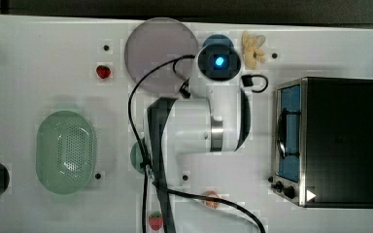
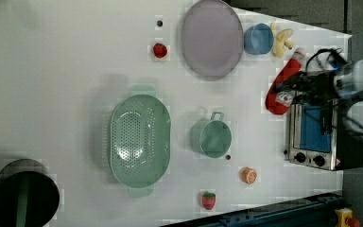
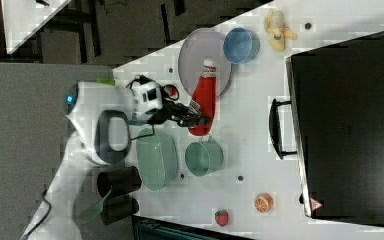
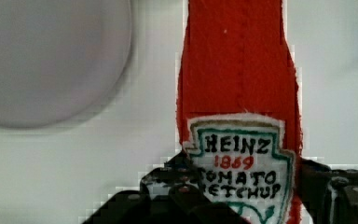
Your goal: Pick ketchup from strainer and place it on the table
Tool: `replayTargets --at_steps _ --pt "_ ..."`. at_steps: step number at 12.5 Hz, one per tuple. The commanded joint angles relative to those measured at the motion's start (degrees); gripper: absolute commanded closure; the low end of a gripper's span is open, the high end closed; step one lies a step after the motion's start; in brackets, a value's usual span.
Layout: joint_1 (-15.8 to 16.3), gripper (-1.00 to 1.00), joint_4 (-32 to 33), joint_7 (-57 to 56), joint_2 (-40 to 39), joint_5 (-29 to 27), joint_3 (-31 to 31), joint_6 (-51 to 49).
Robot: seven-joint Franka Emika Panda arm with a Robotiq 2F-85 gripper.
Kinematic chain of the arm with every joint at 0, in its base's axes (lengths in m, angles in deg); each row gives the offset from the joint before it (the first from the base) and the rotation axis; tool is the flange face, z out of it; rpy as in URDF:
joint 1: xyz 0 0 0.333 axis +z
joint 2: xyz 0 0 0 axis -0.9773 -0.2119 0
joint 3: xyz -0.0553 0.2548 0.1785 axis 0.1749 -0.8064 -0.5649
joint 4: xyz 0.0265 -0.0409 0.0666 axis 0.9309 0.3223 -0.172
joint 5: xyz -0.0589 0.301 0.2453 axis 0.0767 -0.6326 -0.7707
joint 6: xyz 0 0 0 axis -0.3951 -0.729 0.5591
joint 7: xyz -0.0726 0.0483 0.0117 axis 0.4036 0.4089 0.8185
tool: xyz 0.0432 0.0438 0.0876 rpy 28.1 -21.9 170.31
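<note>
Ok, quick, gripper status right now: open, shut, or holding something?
Gripper: shut on the ketchup bottle, gripped at its label end, held off the strainer.

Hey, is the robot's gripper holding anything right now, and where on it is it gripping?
Yes. The gripper holds the red ketchup squeeze bottle, clamped across its lower body at the white label, cap end pointing away.
</note>
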Motion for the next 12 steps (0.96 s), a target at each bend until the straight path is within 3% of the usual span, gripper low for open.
replayTargets --at_steps 1,4,7,8,12 --pt "2.8 -0.18 6.5 -2.9 1.5 0.5 0.5 7.1" --pt "2.7 -0.24 12.0 -2.8 0.2 3.5 1.2 12.6" --pt "2.7 -0.87 13.9 -2.4 -2.0 7.3 1.5 14.9" --pt "2.7 -1.00 13.3 -2.4 -1.7 7.3 1.6 15.0" --pt "2.7 -1.00 6.3 -2.4 5.2 7.1 1.3 12.6"
